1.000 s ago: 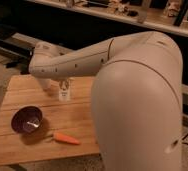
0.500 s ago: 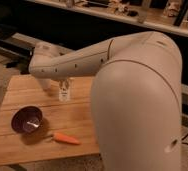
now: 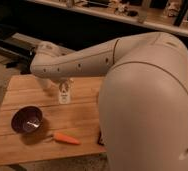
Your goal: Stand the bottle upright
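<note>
Nearest, the robot's bulky pale arm [image 3: 147, 100] fills the right side and reaches left across the desk [image 3: 87, 112]. Close to the front edge lies a carrot [image 3: 66, 138], with a purple bowl [image 3: 28, 120] just left of it and a little farther back. Both sit well apart from the work, so they should not hinder it. Farther back, under the arm's wrist, the bottle [image 3: 64, 95] appears upright, base at the desk, label towards the camera. The gripper [image 3: 62, 84] hangs at a slant over it, probably to keep it vertical. Whether it clasps the bottle or is clear of it, I cannot tell.
</note>
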You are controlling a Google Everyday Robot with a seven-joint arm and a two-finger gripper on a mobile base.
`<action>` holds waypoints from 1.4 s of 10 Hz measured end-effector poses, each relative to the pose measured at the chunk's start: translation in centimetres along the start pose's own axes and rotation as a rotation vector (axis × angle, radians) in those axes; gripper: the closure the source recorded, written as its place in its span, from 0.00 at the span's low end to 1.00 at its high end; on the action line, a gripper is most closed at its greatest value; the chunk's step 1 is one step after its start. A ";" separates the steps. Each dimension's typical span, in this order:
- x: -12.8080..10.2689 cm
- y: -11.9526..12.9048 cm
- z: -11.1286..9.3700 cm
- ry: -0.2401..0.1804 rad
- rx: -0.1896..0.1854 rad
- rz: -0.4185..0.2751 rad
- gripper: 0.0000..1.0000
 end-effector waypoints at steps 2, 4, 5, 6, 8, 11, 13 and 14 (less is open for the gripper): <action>0.2 0.7 -1.8 -0.030 -0.033 -0.059 1.00; 0.7 1.1 -2.8 -0.058 -0.077 -0.125 1.00; 1.1 1.2 -2.6 -0.060 -0.095 -0.144 1.00; 1.5 1.1 -2.0 -0.051 -0.120 -0.159 1.00; 2.5 1.8 -0.6 -0.015 -0.213 -0.197 1.00; 3.8 3.5 0.2 0.043 -0.394 -0.322 1.00; 4.6 3.8 0.0 0.083 -0.497 -0.424 1.00; 4.9 3.6 0.0 0.106 -0.538 -0.456 1.00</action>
